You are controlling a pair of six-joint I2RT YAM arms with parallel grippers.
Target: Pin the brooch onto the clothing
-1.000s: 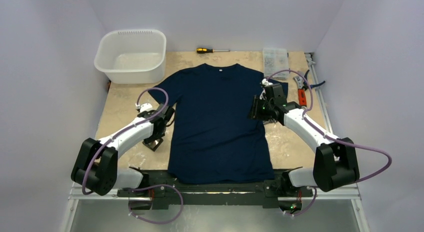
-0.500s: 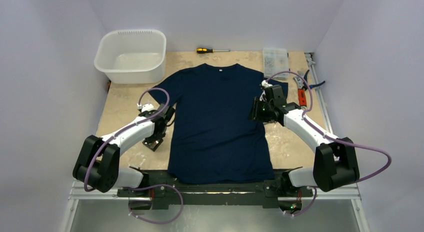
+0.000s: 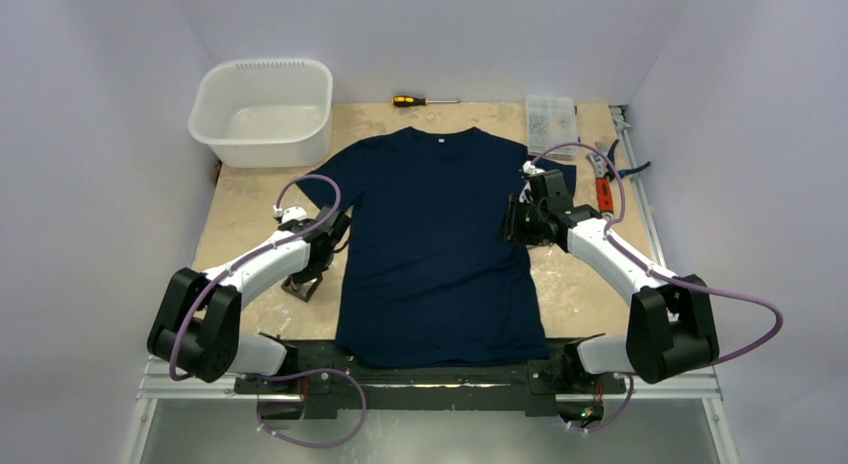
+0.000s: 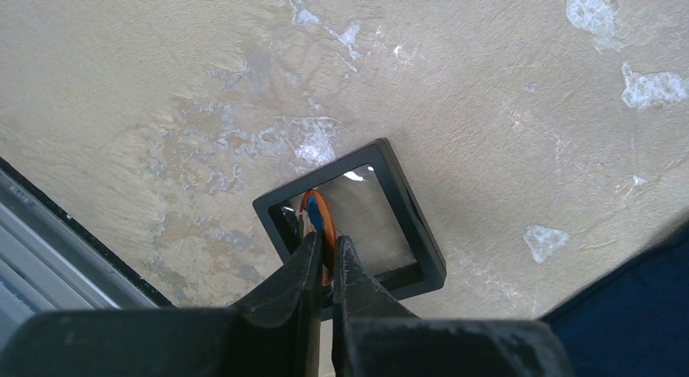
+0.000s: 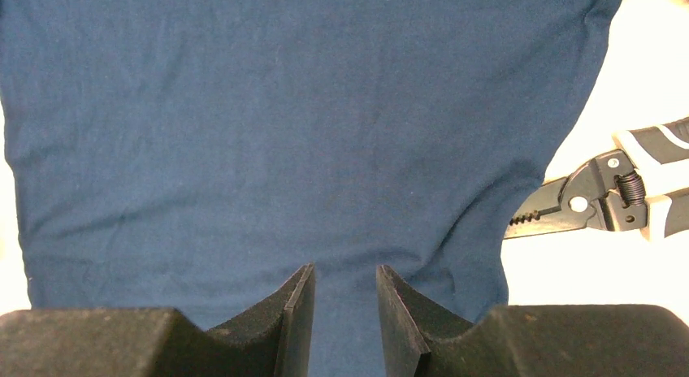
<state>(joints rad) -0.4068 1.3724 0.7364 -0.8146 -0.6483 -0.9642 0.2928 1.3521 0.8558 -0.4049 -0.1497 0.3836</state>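
Note:
The brooch (image 4: 316, 217), a small orange disc with a blue patch, stands on edge inside a small square black tray (image 4: 424, 240) left of the shirt. My left gripper (image 4: 327, 242) is shut on its lower rim; from above the gripper (image 3: 312, 272) hides the brooch. The clothing (image 3: 430, 244), a dark navy T-shirt, lies flat in the middle of the table. My right gripper (image 3: 512, 222) hovers low over the shirt's right side near the sleeve. In the right wrist view its jaws (image 5: 345, 270) stand apart, with only flat fabric (image 5: 284, 125) showing between them.
A white plastic tub (image 3: 264, 109) stands at the back left. A screwdriver (image 3: 425, 101) and a clear parts box (image 3: 551, 114) lie at the back. Pliers (image 3: 603, 184) (image 5: 601, 202) lie right of the shirt sleeve. The table's front rail runs just below the tray.
My left gripper has closed on the brooch in the tray. The left arm shifted slightly. The right arm has hardly moved.

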